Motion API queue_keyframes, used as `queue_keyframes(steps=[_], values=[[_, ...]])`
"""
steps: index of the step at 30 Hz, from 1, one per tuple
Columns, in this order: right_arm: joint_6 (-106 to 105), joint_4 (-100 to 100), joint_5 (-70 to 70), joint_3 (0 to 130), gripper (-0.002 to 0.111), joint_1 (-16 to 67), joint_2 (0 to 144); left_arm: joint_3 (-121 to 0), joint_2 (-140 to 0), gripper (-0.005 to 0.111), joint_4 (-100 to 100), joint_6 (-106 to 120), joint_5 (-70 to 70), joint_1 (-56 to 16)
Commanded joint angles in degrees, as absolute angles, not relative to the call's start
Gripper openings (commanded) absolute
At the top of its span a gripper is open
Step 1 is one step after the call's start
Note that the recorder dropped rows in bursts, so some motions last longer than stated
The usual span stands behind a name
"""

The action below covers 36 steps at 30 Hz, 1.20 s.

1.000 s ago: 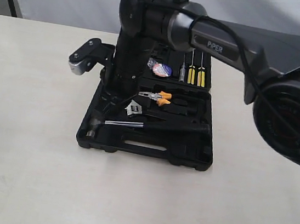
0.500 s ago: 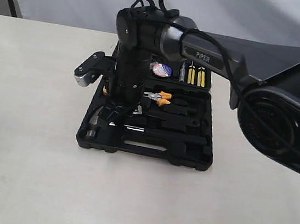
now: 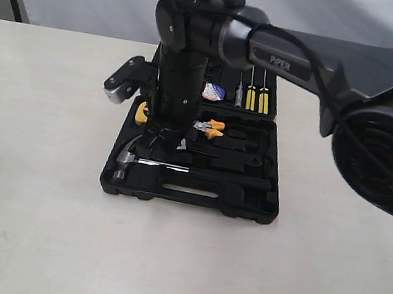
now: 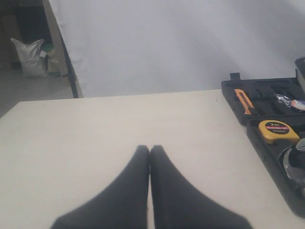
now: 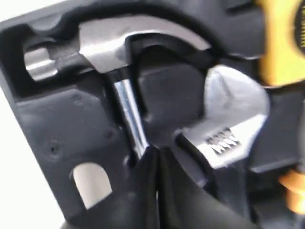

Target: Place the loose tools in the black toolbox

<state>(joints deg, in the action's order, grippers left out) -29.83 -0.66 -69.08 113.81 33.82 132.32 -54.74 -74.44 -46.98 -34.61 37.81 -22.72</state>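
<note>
A black toolbox lies open in the middle of a pale tabletop, its two flat halves spread one behind the other. The steel claw hammer lies in the near half just behind the slot handle, head to the left and black handle running right. The silver adjustable wrench lies just beyond the hammer shaft, its head close to the hammer's claw; whether it sits fully in its recess cannot be told. The small tape roll sits in the far half, left of some yellow-handled screwdrivers. A yellow tape measure and orange-handled pliers also lie in the near half. The right gripper points down over the near half, jaws pressed together with nothing between them, tips right beside the hammer shaft. The left gripper hangs over bare tabletop left of the toolbox, jaws likewise closed and empty.
</note>
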Motion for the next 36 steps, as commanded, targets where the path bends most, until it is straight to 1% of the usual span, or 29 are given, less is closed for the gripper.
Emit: queue_keyframes(steps=[1, 7, 13, 18, 24, 28, 36], values=[[-28.3, 1.6, -70.0, 113.9, 0.0, 33.2, 128.2, -54.2, -74.0, 0.001, -46.2, -35.2, 36.8, -22.5], [-26.5, 1.3, -70.0, 113.3, 0.0, 32.6, 129.2, -54.2, -74.0, 0.001, -46.2, -35.2, 36.8, -22.5], [-26.1, 1.5, -69.7, 106.6, 0.0, 31.7, 130.1, -54.2, -74.0, 0.001, -46.2, -35.2, 36.8, -22.5], [-24.7, 1.8, -64.5, 101.3, 0.0, 30.3, 130.1, -54.2, -74.0, 0.001, -46.2, -35.2, 36.8, -22.5], [-23.1, 2.0, -63.9, 99.9, 0.0, 29.4, 129.7, -54.2, -74.0, 0.001, -46.2, -35.2, 36.8, -22.5], [-22.2, 2.0, -63.7, 99.9, 0.0, 29.4, 126.2, -54.2, -74.0, 0.001, -46.2, -35.2, 36.8, -22.5], [-17.8, 3.4, -62.8, 99.9, 0.0, 29.4, 112.8, -54.2, -74.0, 0.001, -46.2, -35.2, 36.8, -22.5]])
